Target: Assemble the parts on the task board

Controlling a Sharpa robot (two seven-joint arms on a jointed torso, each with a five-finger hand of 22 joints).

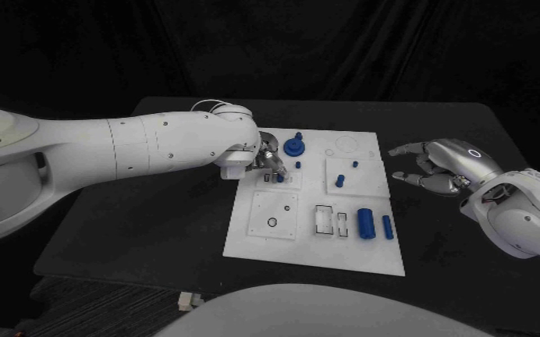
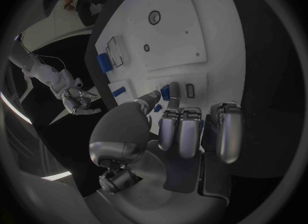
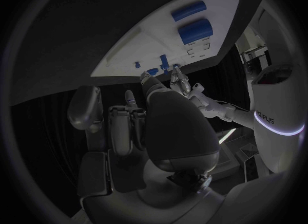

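Pinching a small blue part [image 1: 280,174] over the task board [image 1: 316,250] to seat it, the left robot hand [image 1: 270,162] works – the right robot hand [image 1: 433,167] waits beside, fingers loosely apart, holding nothing.

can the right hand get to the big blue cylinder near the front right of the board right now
Probably yes. The right hand hovers open beside the board's right edge, and the big blue cylinder lies unobstructed on that side; the left hand works farther back.

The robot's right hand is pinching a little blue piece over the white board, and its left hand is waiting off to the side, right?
Not quite: the hands are swapped. In the head view the left hand pinches the small blue peg over the white task board, while the right hand waits beside it.
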